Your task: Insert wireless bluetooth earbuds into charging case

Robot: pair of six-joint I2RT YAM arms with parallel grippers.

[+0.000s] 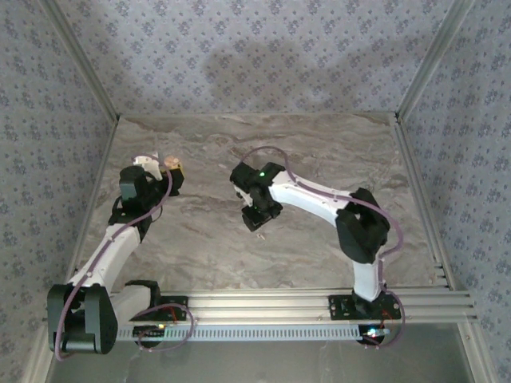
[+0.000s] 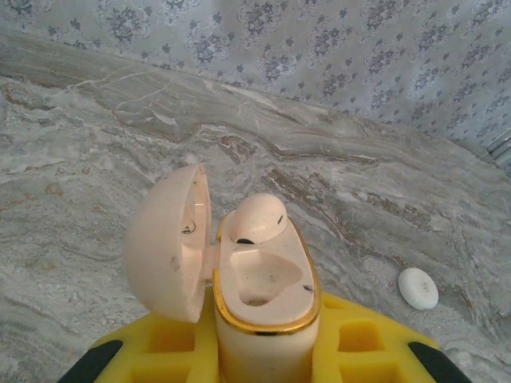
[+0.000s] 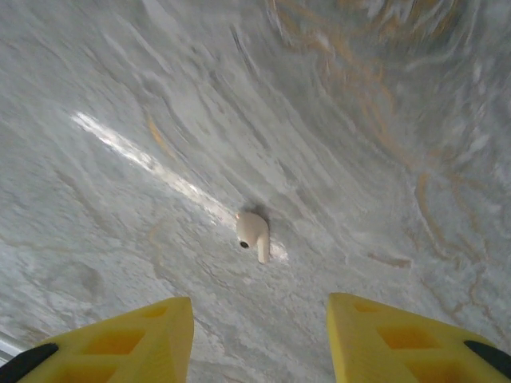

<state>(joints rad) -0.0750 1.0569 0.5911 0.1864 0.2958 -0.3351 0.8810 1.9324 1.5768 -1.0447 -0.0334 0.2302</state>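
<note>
The peach charging case (image 2: 267,275) stands upright between the yellow fingers (image 2: 156,351) of my left gripper (image 2: 267,351), which is shut on its lower body. Its lid (image 2: 160,239) hangs open to the left. One white earbud (image 2: 259,217) sits in the far slot; the near slot is empty. In the top view the case (image 1: 173,164) is at the left gripper (image 1: 170,172), far left of the table. The second earbud (image 3: 253,234) lies on the marble, ahead of my open right gripper (image 3: 259,335), nothing between its fingers. From above, the right gripper (image 1: 260,217) hovers mid-table.
A small white round piece (image 2: 418,288) lies on the marble table (image 1: 319,152) to the right of the case; I cannot tell what it is. Patterned walls (image 1: 255,56) close in the back and sides. An aluminium rail (image 1: 303,307) runs along the near edge.
</note>
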